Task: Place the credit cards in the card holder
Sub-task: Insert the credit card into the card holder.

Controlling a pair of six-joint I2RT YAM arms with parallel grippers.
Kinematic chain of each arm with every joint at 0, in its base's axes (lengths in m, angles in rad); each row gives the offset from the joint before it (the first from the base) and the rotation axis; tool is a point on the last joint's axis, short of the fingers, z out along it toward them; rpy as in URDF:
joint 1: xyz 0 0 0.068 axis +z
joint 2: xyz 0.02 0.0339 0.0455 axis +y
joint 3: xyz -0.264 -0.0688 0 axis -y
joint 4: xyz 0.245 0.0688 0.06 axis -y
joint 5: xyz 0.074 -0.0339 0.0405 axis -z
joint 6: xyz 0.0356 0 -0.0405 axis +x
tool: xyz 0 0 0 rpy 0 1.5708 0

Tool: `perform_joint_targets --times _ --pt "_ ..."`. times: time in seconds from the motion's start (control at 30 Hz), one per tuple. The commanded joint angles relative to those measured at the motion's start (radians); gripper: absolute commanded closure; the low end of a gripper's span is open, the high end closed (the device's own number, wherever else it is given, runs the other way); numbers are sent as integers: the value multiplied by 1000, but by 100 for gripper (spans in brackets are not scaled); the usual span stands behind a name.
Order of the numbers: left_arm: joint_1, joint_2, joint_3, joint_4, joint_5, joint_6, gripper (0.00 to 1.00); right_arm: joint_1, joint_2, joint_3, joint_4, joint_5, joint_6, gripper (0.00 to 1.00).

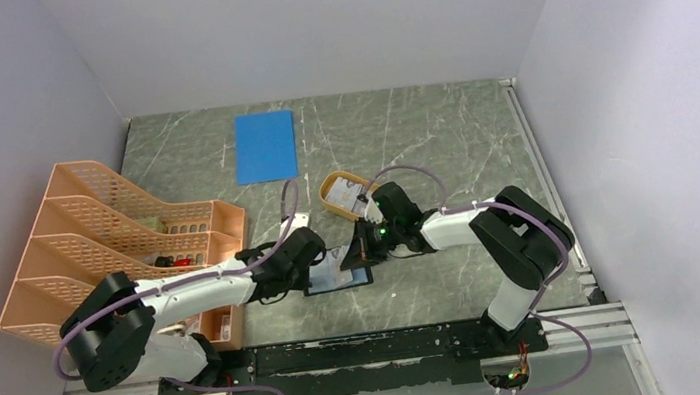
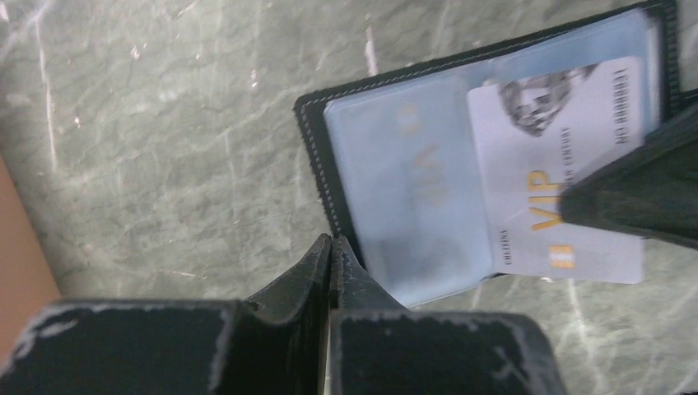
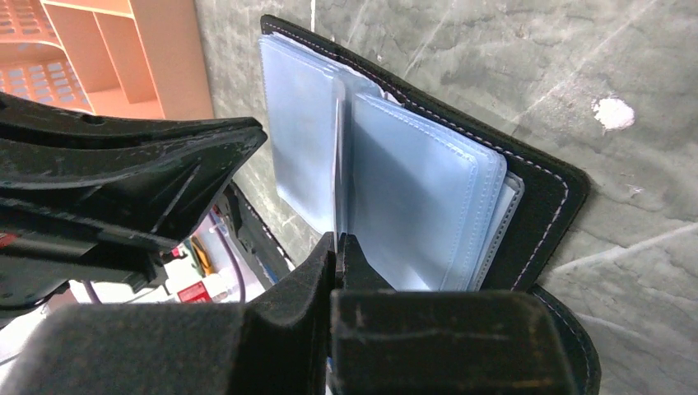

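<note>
The card holder (image 1: 341,279) lies open on the table, black with bluish clear sleeves (image 2: 403,181). A pale credit card (image 2: 560,164) printed "VIP" lies across the sleeves, its far end under my right gripper (image 1: 364,246). In the right wrist view that card (image 3: 337,164) shows edge-on between two sleeves, and the right gripper (image 3: 337,239) is shut on its end. My left gripper (image 2: 331,243) is shut, its tips against the holder's black stitched edge (image 2: 317,156). A second faint "VIP" card (image 2: 424,177) sits inside a sleeve. More pale cards (image 1: 346,199) rest in the orange tray.
An orange oval tray (image 1: 329,188) stands just behind the holder. An orange mesh file rack (image 1: 110,247) fills the left side, close to my left arm. A blue flat sheet (image 1: 265,145) lies at the back. A metal rail (image 1: 543,164) runs along the table's right edge.
</note>
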Motion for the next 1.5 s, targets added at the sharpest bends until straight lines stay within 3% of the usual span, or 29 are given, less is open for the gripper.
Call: perform_joint_targets --times 0.0,0.5,0.87,1.47 --pt "6 10 -30 -39 -45 -35 95 -1 19 -6 40 -21 22 100" --pt "8 60 -54 7 -3 -26 95 -2 70 -25 120 -54 101 100" --pt "8 79 -66 50 41 -22 95 -1 69 -32 135 12 110 100" --pt "8 83 -82 67 71 -30 95 40 111 -94 344 42 181 100"
